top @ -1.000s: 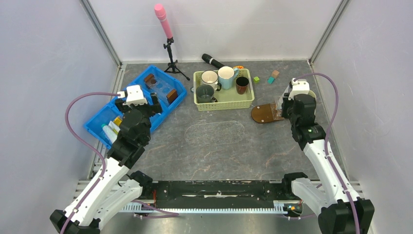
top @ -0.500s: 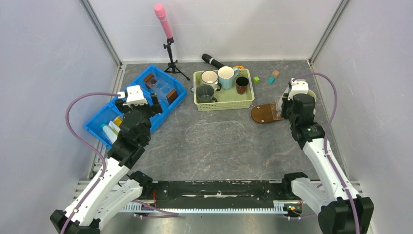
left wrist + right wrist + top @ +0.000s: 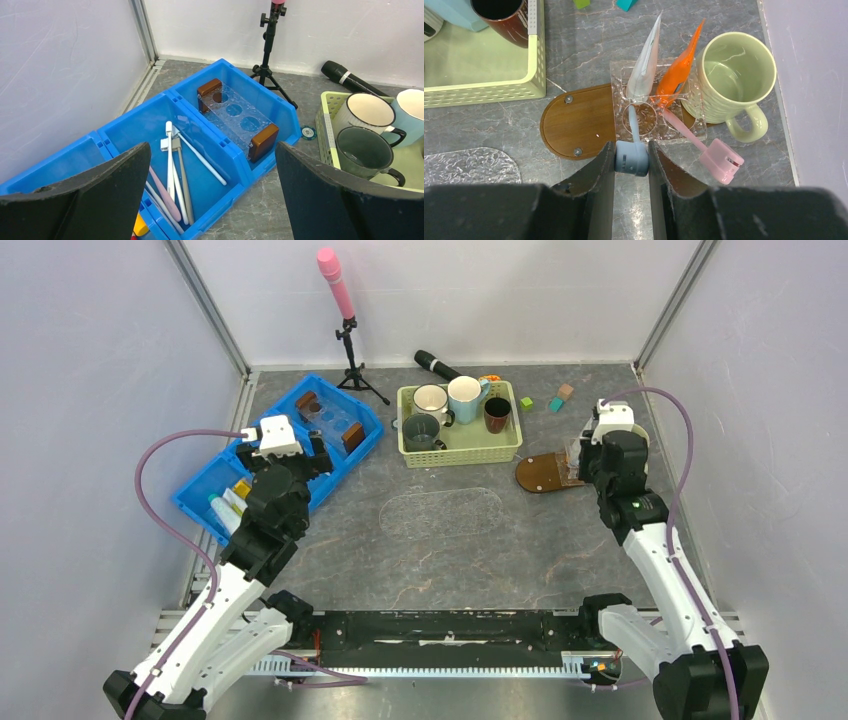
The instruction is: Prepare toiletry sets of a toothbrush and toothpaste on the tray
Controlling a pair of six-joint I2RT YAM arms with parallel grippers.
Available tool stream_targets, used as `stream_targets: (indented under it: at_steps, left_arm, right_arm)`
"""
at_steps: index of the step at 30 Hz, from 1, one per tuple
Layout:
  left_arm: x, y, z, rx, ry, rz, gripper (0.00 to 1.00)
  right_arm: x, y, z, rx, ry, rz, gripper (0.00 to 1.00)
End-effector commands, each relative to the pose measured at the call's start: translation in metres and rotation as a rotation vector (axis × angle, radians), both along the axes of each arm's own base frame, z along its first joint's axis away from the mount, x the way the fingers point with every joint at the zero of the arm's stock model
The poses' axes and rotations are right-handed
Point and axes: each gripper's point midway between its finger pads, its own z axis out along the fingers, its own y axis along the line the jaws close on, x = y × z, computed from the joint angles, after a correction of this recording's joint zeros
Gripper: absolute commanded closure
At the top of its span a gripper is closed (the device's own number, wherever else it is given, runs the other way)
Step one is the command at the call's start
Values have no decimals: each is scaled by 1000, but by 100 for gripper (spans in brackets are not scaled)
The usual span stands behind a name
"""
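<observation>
The dark-brown wooden tray [image 3: 579,120] lies at the right of the table and also shows in the top view [image 3: 538,474]. A clear holder [image 3: 644,120] stands on its right end. A white toothpaste tube [image 3: 646,60], an orange toothpaste tube [image 3: 679,67] and a pink toothbrush [image 3: 719,159] stand in it. My right gripper [image 3: 631,150] is shut on the capped head of a blue toothbrush [image 3: 631,159] whose handle sits in a holder hole. My left gripper [image 3: 211,150] is open and empty above the blue bin [image 3: 235,165], which holds several toothbrushes [image 3: 172,170] and a yellow-capped tube [image 3: 140,226].
A pale green mug [image 3: 734,75] touches the holder's right side. The green basket [image 3: 460,443] with several mugs stands left of the tray. A clear rack with wooden ends [image 3: 237,117] fills the bin's far compartment. A clear oval mat [image 3: 442,512] lies mid-table. A tripod microphone [image 3: 340,300] stands at the back.
</observation>
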Motion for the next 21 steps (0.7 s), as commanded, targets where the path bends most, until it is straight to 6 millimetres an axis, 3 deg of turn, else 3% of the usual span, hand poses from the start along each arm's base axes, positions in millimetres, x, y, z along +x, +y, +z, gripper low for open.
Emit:
stream_targets:
  at_steps: [1, 21]
  left_arm:
    - [0, 2, 10, -26, -43, 9, 0]
    - [-1, 3, 11, -32, -49, 8, 0]
  right_arm:
    - [6, -4, 32, -18, -59, -8, 88]
    - [5, -4, 17, -20, -48, -12, 85]
